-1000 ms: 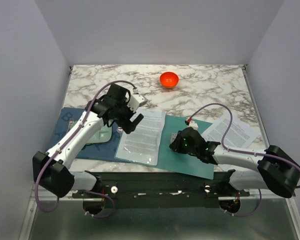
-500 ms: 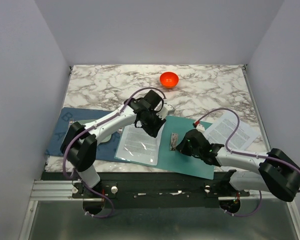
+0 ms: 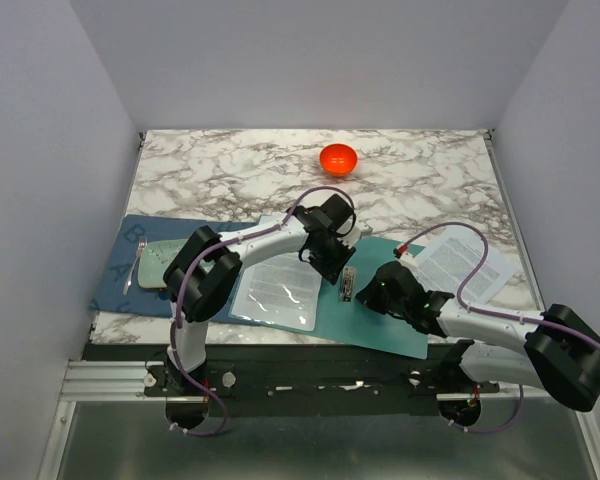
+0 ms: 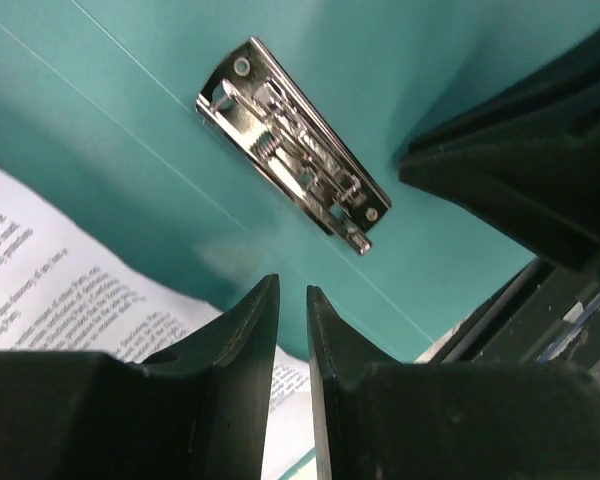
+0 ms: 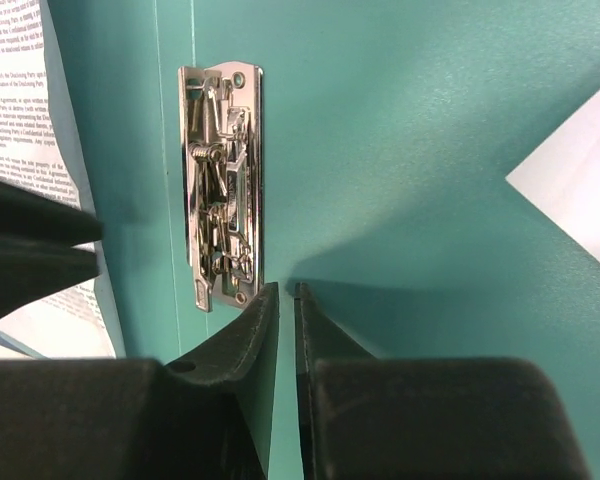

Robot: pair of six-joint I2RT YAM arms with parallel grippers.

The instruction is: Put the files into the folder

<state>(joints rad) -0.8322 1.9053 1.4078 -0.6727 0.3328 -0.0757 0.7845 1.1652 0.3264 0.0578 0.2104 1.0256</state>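
The teal folder [image 3: 380,320] lies open near the front of the table, its metal clip [image 3: 348,284] by the spine. A printed sheet [image 3: 275,290] lies in the clear sleeve on its left half. More white printed files [image 3: 470,262] lie on the table just right of the folder. My left gripper [image 3: 334,264] hovers just above and left of the clip [image 4: 295,145]. Its jaws are almost together with nothing between them. My right gripper [image 3: 368,293] sits just right of the clip [image 5: 223,185], low over the folder [image 5: 410,120], jaws drawn to a thin slit and empty.
An orange bowl [image 3: 338,158] stands at the back centre of the marble table [image 3: 430,170]. A dark blue mat [image 3: 130,250] with a pale green tray [image 3: 165,265] on it lies at the left. White walls close in the sides and back.
My left arm swung right from over the mat to the folder's clip and its jaws closed from wide open. My right gripper backed slightly right of the clip and narrowed.
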